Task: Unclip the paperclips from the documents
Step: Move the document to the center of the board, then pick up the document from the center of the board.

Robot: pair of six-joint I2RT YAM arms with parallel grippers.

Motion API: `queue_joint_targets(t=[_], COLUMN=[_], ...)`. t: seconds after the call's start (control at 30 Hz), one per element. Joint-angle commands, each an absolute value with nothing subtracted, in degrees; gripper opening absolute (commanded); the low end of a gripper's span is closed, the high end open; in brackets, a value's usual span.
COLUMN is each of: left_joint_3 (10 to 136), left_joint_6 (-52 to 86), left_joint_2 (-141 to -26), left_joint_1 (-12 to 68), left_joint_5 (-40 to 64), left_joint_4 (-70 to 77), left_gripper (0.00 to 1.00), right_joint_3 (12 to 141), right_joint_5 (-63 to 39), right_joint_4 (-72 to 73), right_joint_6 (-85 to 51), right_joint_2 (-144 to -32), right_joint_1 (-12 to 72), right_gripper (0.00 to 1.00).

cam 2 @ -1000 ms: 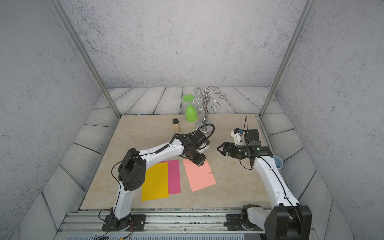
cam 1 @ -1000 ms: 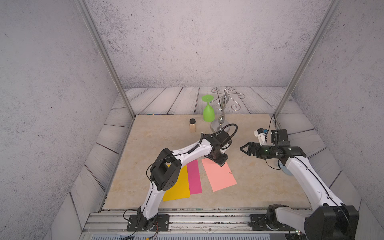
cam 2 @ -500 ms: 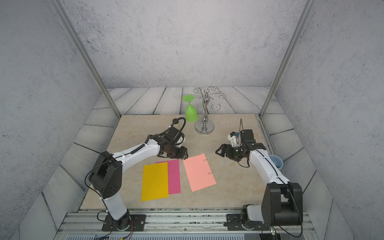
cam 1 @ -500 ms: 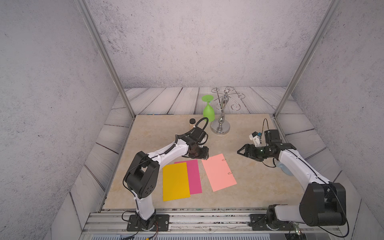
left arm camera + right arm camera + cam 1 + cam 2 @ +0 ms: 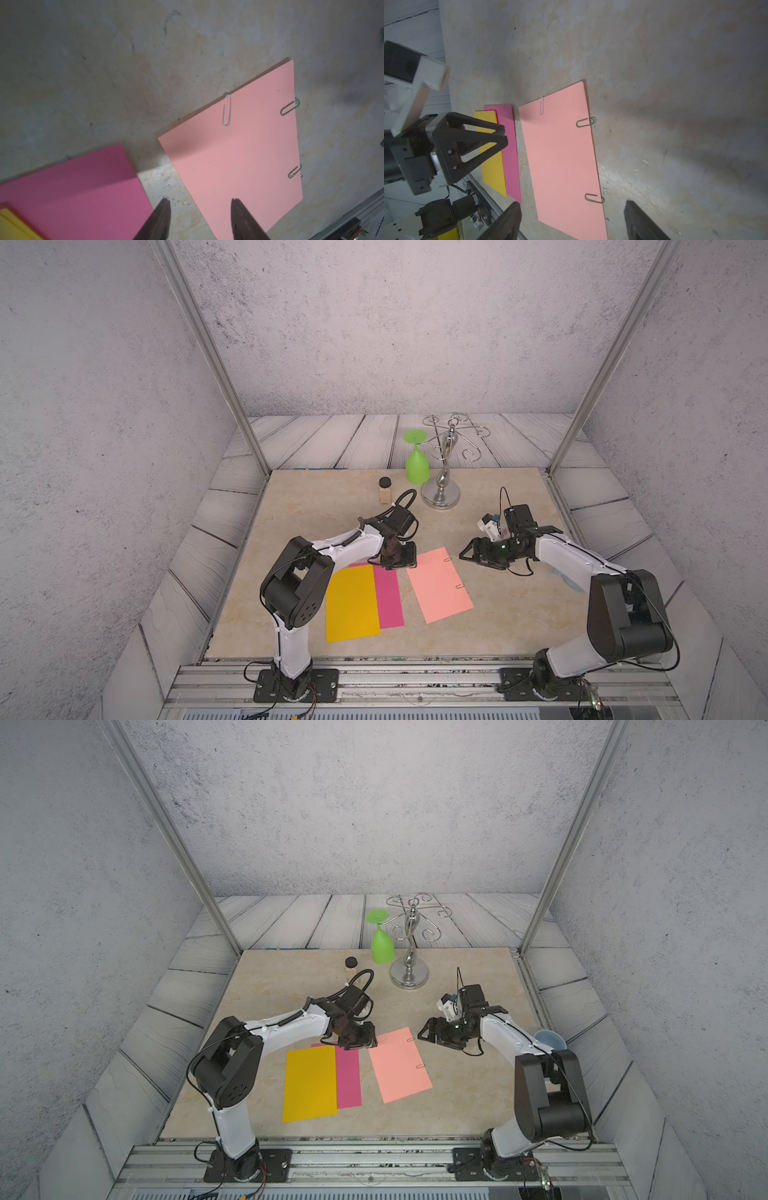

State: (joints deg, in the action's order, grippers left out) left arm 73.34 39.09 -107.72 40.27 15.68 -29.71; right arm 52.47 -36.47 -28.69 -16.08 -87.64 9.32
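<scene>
Three documents lie flat: a salmon pink sheet (image 5: 438, 585), and left of it a magenta sheet (image 5: 388, 597) partly under a yellow sheet (image 5: 351, 603). The pink sheet carries three paperclips: a white one (image 5: 227, 111) on its far edge and two green ones (image 5: 585, 122) (image 5: 594, 198) on its right edge. My left gripper (image 5: 199, 202) is open and empty, low over the gap between the magenta and pink sheets' far corners. Just right of the pink sheet's far right corner, my right gripper (image 5: 573, 204) hangs wide open, holding nothing.
At the back stand a chrome wire stand (image 5: 442, 489) with a green glass (image 5: 417, 466) hanging upside down, and a small black-capped bottle (image 5: 385, 490). A blue bowl (image 5: 550, 1042) shows behind the right arm. A metal rail (image 5: 415, 676) runs along the front.
My left gripper swung left off the pink sheet's far corner to the gap beside it. My right gripper moved nearer the pink sheet. Both jaws narrowed slightly.
</scene>
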Motion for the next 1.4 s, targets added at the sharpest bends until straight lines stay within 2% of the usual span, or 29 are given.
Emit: queue_joint_targets(t=[0.0,0.47,0.73,1.37], left_joint_3=[73.30,74.13,80.12,82.70], left_joint_6=[41.46,42.45,39.44,37.89], left_joint_2=[-109.57,-114.98,-119.11,-120.80], left_joint_1=[41.36,41.96,42.53,42.80], left_joint_5=[14.68,14.06,14.69,14.50], left_joint_4=[-29.66,-27.68,-29.52,-30.60], left_gripper=[0.50,0.42,0.40,0.35], right_joint_3=[51.41,48.93,48.51,49.49], right_joint_5=[-36.86,-37.00,-35.28,-31.39], right_joint_4=[-26.01,-23.25,-23.75,-23.82], right_joint_6=[-17.21,-18.22,-18.01,-18.41], right_joint_2=[-89.45,-90.95,-92.75,-97.31], right_joint_1=[10.09,10.87,11.16,13.18], right_gripper=[0.78,0.77,0.71,0.34])
